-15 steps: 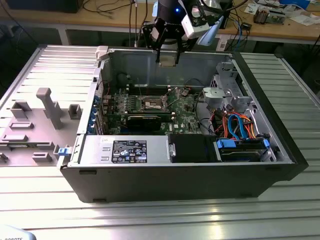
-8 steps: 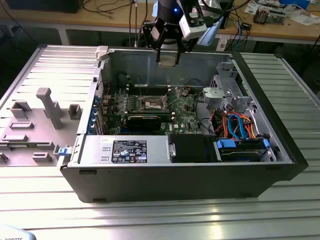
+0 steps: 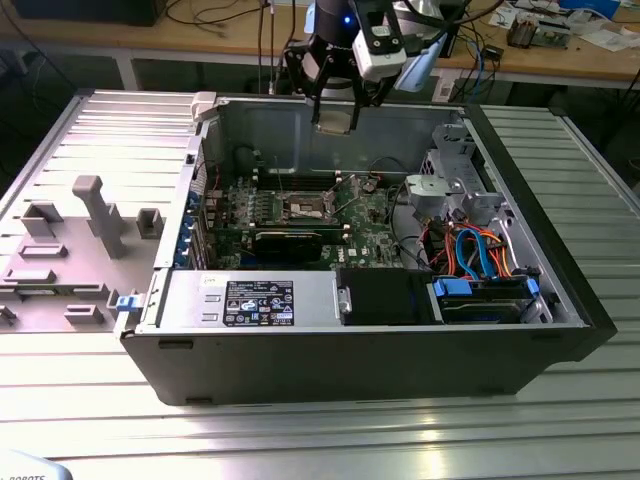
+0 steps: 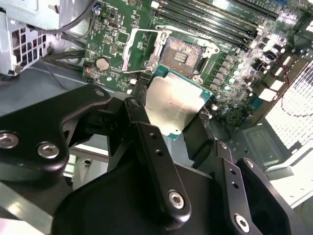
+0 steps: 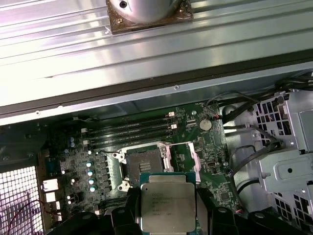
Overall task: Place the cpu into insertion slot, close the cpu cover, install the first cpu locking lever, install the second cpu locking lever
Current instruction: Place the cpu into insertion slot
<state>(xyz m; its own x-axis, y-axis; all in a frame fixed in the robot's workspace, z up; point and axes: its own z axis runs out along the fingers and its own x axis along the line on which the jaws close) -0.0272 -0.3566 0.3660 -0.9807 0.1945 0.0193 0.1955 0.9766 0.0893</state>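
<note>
My gripper (image 3: 335, 108) hangs above the open computer case, over its back wall, shut on the cpu (image 3: 336, 117). In both wrist views the black fingers (image 4: 146, 142) clamp two opposite edges of the silvery square cpu (image 4: 172, 104) (image 5: 167, 203). Below it on the green board lies the insertion slot (image 3: 305, 208) (image 4: 183, 55) (image 5: 143, 164), its dark centre bare. The cpu cover (image 4: 141, 48) (image 5: 181, 157) stands swung up at one side of the slot. I can make out the locking levers.
A black graphics card (image 3: 288, 243) lies near the slot, and long memory slots (image 5: 132, 131) run beside it. A metal drive cage (image 3: 450, 185) and orange and blue cables (image 3: 475, 250) are at the exterior view's right. Grey fixtures (image 3: 100, 215) stand on the table outside the case.
</note>
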